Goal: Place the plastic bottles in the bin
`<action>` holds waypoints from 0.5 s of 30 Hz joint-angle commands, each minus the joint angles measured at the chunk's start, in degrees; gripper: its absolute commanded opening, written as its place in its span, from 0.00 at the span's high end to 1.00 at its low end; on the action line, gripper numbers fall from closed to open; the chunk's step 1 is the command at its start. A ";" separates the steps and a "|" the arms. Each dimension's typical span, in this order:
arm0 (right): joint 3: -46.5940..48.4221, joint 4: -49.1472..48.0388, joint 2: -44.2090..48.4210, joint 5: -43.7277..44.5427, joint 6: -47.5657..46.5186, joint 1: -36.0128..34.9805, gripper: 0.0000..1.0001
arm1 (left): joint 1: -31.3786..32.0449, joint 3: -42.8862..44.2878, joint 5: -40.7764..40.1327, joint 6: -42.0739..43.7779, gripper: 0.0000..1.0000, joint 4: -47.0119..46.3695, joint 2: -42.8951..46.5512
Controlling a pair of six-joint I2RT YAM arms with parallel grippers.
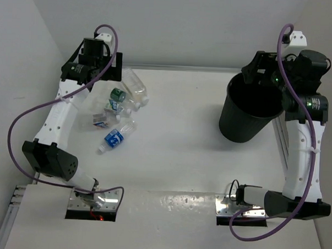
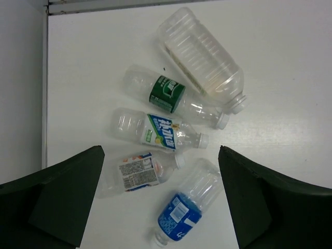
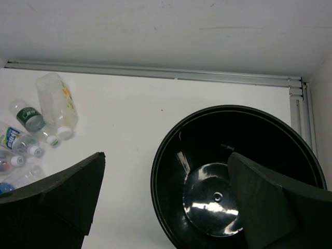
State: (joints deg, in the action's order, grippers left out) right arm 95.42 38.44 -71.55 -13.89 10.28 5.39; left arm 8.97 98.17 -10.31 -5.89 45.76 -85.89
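We see five clear, crinkled plastic bottles (image 1: pixel 118 108) lying flat in a cluster on the white table (image 1: pixel 181 158), far left. The big bottle (image 2: pixel 202 52) is ribbed, with a yellow-green label along its side; the smaller ones carry labels. The left gripper (image 2: pixel 161 150) is spread wide over them, touching none. The bin (image 3: pixel 249 135) is round, glossy black and upright, far right. The right gripper (image 3: pixel 166 155) is spread above its rim.
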 commanded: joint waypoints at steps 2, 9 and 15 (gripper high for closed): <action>-1.02 -0.99 1.50 1.06 -1.32 -0.03 0.00 | 2.80 5.62 -5.50 -4.21 0.00 -1.90 -3.66; -1.90 -0.56 0.62 1.93 -2.11 0.06 0.00 | 7.02 18.44 -12.72 -10.10 0.00 -1.37 -17.52; -3.92 0.15 0.97 4.31 -3.69 0.06 0.00 | 5.63 30.41 -10.88 -18.71 0.03 2.14 -31.52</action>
State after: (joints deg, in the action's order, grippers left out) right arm 92.53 39.13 -71.05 -11.77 8.27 5.39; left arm 15.81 124.49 -20.99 -18.76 46.04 -113.23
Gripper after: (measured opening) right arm 0.996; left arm 0.969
